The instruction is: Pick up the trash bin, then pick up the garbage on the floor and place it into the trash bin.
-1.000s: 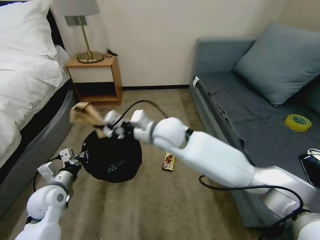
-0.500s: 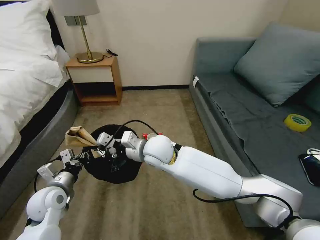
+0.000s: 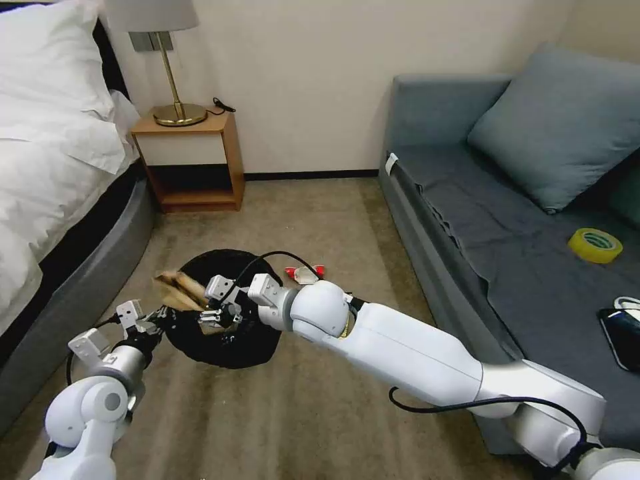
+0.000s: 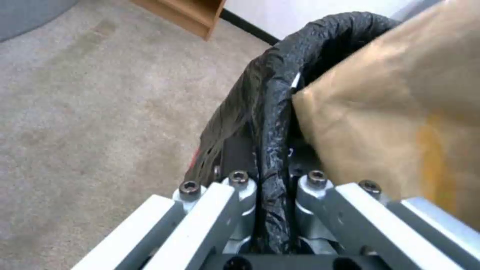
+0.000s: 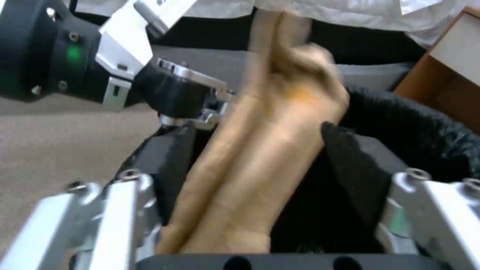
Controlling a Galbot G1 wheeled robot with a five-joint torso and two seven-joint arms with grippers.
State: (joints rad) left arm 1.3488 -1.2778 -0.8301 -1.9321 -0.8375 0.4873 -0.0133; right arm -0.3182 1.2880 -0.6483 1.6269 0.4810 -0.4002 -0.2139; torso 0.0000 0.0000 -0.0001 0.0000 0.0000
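In the head view, the trash bin (image 3: 223, 320) stood on the carpet between the bed (image 3: 60, 220) and the sofa (image 3: 507, 220), and the left gripper (image 3: 157, 315) held its rim on the side near the bed. The right gripper (image 3: 212, 313) was over the mouth of the bin, and the crumpled brown paper bag (image 3: 177, 288) stuck out from it, tilted over the rim toward the left gripper. A white packet with red ends (image 3: 305, 273) lay on the floor just beside the bin, on the sofa side. In the left wrist view, the fingers (image 4: 235, 195) of the left gripper were closed tightly on the black bag-lined rim (image 4: 272, 112), and the paper bag (image 4: 395, 123) was pressing close against the inside of this rim. In the right wrist view, the jaws of the right gripper stood wide apart, with the paper bag (image 5: 265, 165) lying loose between them and partly inside the bin (image 5: 415, 127); it seemed the bag was being released. The step in hand was, I think, dropping this piece of garbage into the bin. The next move would call for lifting the right gripper clear without dragging the bag out again, and then reaching to the packet on the floor
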